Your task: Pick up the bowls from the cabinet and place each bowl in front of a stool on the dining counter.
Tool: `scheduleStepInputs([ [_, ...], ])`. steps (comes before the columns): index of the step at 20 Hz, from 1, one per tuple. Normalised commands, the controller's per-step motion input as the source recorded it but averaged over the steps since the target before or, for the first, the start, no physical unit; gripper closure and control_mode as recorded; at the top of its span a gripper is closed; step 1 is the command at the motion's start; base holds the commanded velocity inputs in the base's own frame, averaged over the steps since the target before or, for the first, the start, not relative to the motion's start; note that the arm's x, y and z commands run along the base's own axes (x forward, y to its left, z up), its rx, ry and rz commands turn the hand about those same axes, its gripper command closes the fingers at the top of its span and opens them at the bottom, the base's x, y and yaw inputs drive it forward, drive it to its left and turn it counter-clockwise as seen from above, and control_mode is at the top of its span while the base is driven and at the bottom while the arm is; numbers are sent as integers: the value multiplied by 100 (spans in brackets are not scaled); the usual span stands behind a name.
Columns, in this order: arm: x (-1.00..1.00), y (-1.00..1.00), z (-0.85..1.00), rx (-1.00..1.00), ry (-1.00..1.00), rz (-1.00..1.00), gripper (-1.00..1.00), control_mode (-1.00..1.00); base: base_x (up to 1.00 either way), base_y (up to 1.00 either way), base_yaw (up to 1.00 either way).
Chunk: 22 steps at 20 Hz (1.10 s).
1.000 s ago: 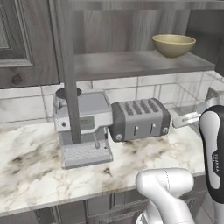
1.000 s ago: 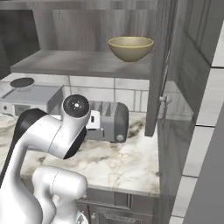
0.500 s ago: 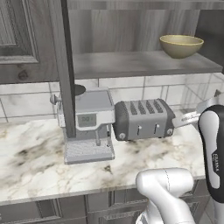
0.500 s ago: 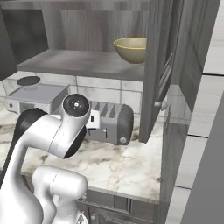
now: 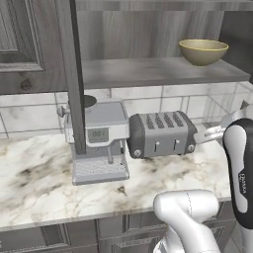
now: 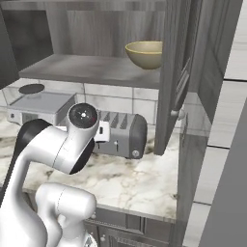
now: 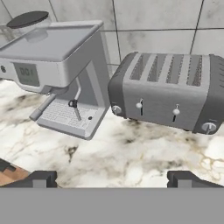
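Observation:
A tan-olive bowl [image 5: 203, 51] [image 6: 144, 54] stands upright at the right end of the grey inner shelf [image 5: 148, 72] of the open wall cabinet [image 6: 87, 67]. My gripper [image 7: 113, 177] is open with nothing between its fingers. It hangs low over the marble worktop and faces the toaster and coffee machine, well below the shelf. My arm's wrist [image 6: 82, 118] rises in front of the toaster. The stool and the dining counter are out of view.
A grey toaster [image 5: 160, 133] [image 7: 170, 89] and a coffee machine [image 5: 96, 138] [image 7: 57, 65] stand on the marble worktop [image 5: 39, 183] against the tiled wall. An open cabinet door [image 6: 171, 77] juts out right of the bowl; another door's edge [image 5: 74, 74] hangs in front of the coffee machine.
The whole picture has shifted slightly, so the base has moved a little. The bowl rests in the same spot on the shelf. The gripper stays open.

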Motion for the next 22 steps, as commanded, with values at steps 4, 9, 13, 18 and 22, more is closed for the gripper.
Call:
scheduleStepInputs([
  [4,0,1,0,0,0,0,-100,-100,0,0,0],
  [9,0,0,11,0,0,-10,-100,-100,0,0,0],
  [13,0,0,46,0,0,-9,-100,-100,0,0,0],
  [18,0,0,56,0,-1,-12,-100,-100,0,0,0],
  [22,0,0,47,0,0,-26,-100,-100,0,0,0],
])
